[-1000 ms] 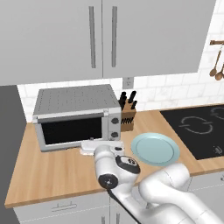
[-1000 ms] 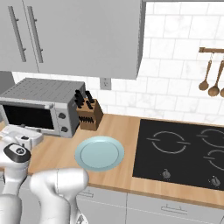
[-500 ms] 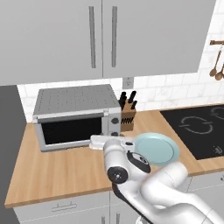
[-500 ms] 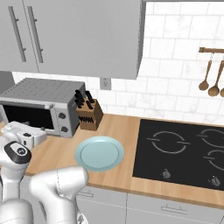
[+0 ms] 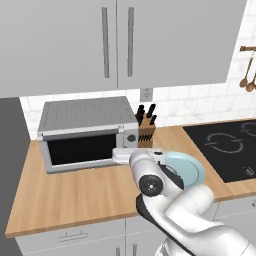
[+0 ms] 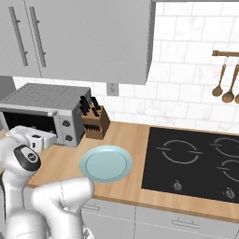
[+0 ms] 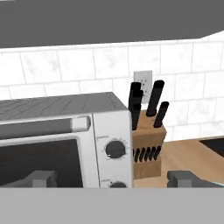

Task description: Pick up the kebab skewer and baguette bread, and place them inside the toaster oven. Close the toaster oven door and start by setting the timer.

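The toaster oven [image 5: 82,135] stands at the back left of the wooden counter. Its door [image 5: 82,149] is upright and shut, with a dark glass window and a bar handle [image 7: 37,128] along the top. Two round knobs sit on its right-hand panel, the upper knob [image 7: 115,149] above the lower one. My gripper [image 7: 113,178] hovers just in front of that panel, open, its fingertips [image 7: 41,177] wide apart with nothing between them. From the side my gripper [image 5: 120,156] shows at the oven's lower right corner. The kebab skewer and baguette bread are out of view.
A light blue plate [image 6: 106,163] lies bare on the counter right of the oven. A wooden knife block [image 5: 146,131] stands against the wall beside the oven. A black cooktop [image 6: 196,161] fills the right side. Spoons [image 6: 223,84] hang on the wall; cabinets hang overhead.
My hand has slid to the right along the oven front, from before the door glass toward the knob panel, rising slightly. The jaws stayed open.
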### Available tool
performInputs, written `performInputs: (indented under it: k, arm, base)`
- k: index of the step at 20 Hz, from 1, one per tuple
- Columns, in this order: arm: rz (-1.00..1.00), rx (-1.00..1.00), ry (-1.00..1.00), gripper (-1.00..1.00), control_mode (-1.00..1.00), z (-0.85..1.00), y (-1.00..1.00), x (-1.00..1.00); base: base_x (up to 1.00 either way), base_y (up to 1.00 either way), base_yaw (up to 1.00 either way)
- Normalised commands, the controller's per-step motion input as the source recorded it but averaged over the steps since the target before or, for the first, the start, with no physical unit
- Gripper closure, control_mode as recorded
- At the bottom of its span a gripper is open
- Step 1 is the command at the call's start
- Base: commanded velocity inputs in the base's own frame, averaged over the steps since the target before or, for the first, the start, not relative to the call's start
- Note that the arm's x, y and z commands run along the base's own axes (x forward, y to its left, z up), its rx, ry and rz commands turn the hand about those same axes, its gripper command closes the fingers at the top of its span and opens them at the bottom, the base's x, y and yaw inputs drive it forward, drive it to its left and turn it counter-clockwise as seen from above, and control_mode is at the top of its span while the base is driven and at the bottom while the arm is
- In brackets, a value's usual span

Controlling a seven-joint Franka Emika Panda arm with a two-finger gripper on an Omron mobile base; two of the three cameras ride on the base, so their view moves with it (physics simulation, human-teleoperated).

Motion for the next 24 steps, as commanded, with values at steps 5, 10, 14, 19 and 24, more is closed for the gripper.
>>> performInputs:
  k: [5,10,14,19,24]
  arm:
    - [0.16,0.0,0.0,-1.0,-1.0,-0.02,-0.33,0.39]
    - [0.1,0.0,0.08,-1.0,-1.0,-0.01,-0.06,0.11]
    - [0.07,-0.05,0.16,-1.0,-1.0,-0.07,0.0,0.0]
    - [0.02,-0.05,0.24,-1.0,-1.0,0.0,0.0,0.0]
    - [0.0,-0.04,0.27,-1.0,-1.0,-0.06,0.0,0.0]
  base:
    - [0.0,0.0,0.0]
    - [0.0,0.0,0.0]
    - [0.0,0.0,0.0]
    - [0.0,0.0,0.0]
    - [0.0,0.0,0.0]
